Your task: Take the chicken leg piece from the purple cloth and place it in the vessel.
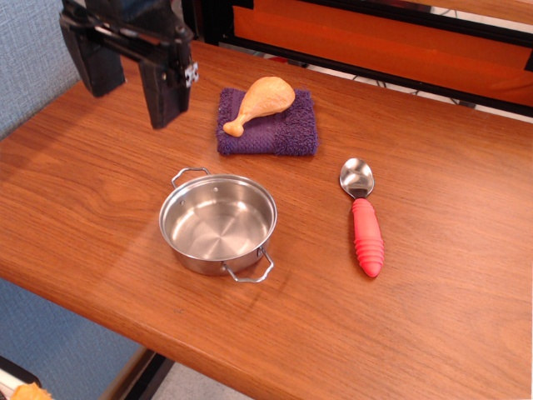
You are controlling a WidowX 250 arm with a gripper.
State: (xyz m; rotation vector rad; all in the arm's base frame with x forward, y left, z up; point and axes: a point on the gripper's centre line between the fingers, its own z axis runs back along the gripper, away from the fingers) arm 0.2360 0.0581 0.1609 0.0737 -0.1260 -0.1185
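Lying on the purple cloth point(268, 122) in the upper middle of the frame, the chicken leg piece point(261, 102) is resting untouched, its plump glossy end pointing to the upper right and its narrow knobbed bone end to the lower left, so its long axis is running diagonally. The gripper point(132, 93) is hanging in the upper left corner, well apart from the drumstick, which is sitting to its right and lower down; its two dark fingers are standing spread, holding nothing. The cloth is looking fuzzy and soft. Below it, in the centre, the vessel point(218, 223) is sitting empty, shiny steel with wire loop handles. A spoon point(363, 218) with a ribbed red handle is lying right of the pot on the wooden table point(450, 275).
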